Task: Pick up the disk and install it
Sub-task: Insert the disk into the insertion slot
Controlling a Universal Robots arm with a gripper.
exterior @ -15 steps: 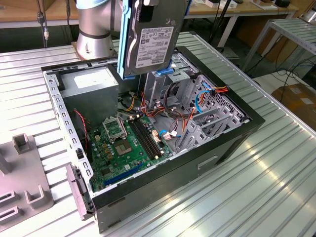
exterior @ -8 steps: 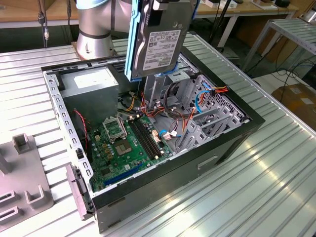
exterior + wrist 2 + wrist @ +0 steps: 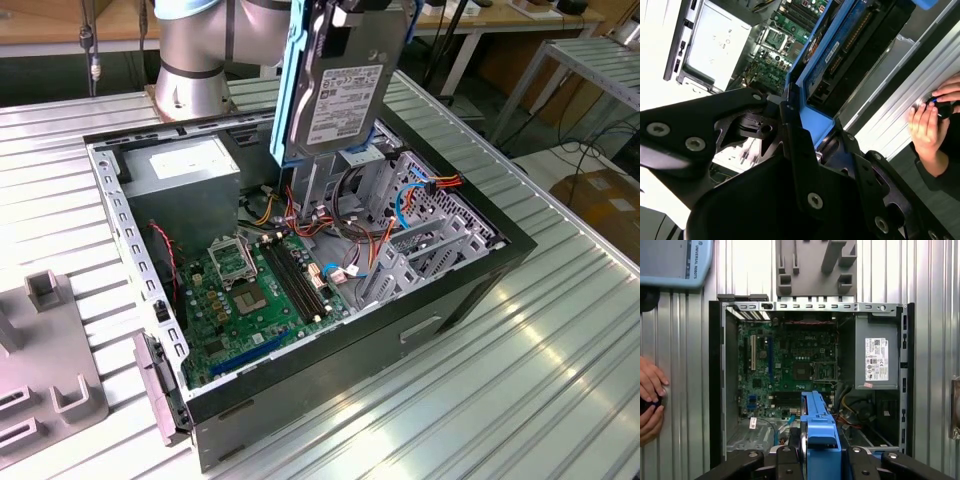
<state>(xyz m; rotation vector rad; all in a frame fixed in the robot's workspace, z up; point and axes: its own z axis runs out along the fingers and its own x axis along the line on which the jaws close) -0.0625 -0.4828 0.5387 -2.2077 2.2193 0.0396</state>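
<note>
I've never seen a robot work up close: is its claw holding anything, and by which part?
Yes: the claw grips the disk by its upper end, across its blue carrier, above the open computer case.

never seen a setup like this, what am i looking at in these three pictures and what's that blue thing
It is a robot arm working over an open computer case that lies on a ribbed metal table. The exterior view comes from a camera off the arm; both wrist views come from cameras riding on the arm, looking past its tool into the case. The tool grips the disk, a grey hard drive in a light blue carrier, held upright above the case. Inside lies the green motherboard. A grey fixture block sits beside the case, and a person's hands are on the table.
</note>
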